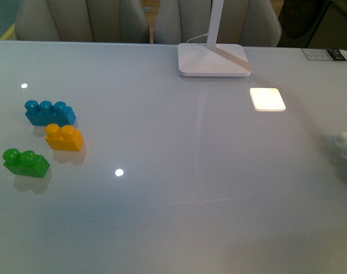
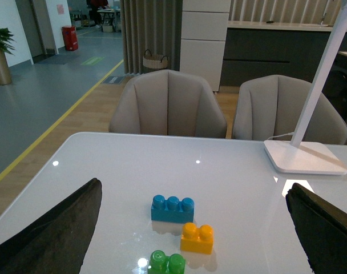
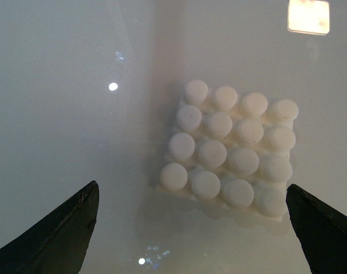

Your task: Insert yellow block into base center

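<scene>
The yellow block [image 1: 64,137] lies on the white table at the left, between a blue three-stud brick [image 1: 49,112] and a green two-stud brick [image 1: 25,162]. In the left wrist view the yellow block [image 2: 197,238] sits ahead of my open, empty left gripper [image 2: 193,228], with its dark fingers [image 2: 53,234] wide apart. The white studded base [image 3: 229,148] lies flat just ahead of my open, empty right gripper [image 3: 190,228] in the right wrist view. In the front view only an edge of the base [image 1: 346,149] shows at the far right. Neither arm shows in the front view.
A white lamp foot [image 1: 213,59] with a slanted stem stands at the back centre. A bright light patch [image 1: 267,99] reflects on the table. Two grey chairs [image 2: 168,103] stand behind the far table edge.
</scene>
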